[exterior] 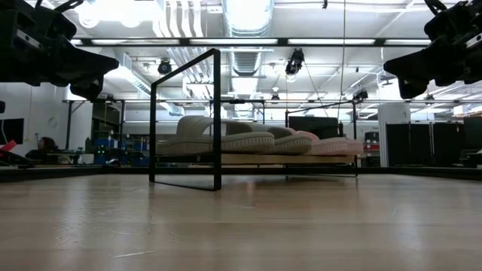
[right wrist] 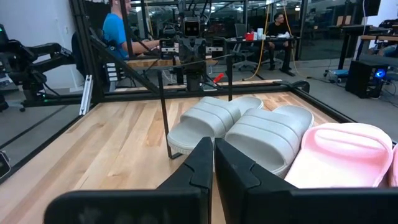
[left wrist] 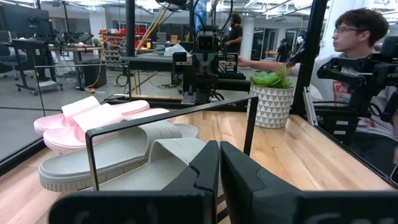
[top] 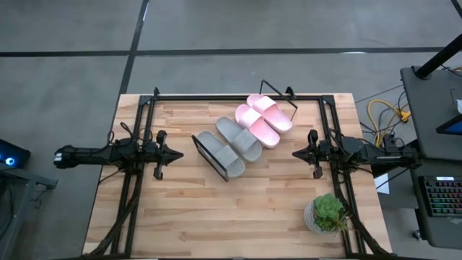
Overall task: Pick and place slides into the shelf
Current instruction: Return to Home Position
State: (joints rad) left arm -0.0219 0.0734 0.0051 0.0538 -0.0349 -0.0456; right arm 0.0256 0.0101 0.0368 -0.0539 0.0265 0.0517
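Note:
Two grey slides (top: pixel 229 146) and two pale pink slides (top: pixel 263 120) lie side by side on the slanted shelf (top: pixel 216 160) with its black wire frame, at the table's middle. They also show in the low view (exterior: pixel 256 141). My left gripper (top: pixel 179 152) hovers shut and empty left of the shelf, its fingers (left wrist: pixel 219 171) pointing at the grey slides (left wrist: pixel 118 158). My right gripper (top: pixel 296 152) hovers shut and empty right of the shelf, facing the slides (right wrist: pixel 261 127).
A potted green plant (top: pixel 326 214) in a white pot stands at the table's near right corner. A black frame (top: pixel 238 96) rims the tabletop. People sit at desks beyond the table, seen in both wrist views.

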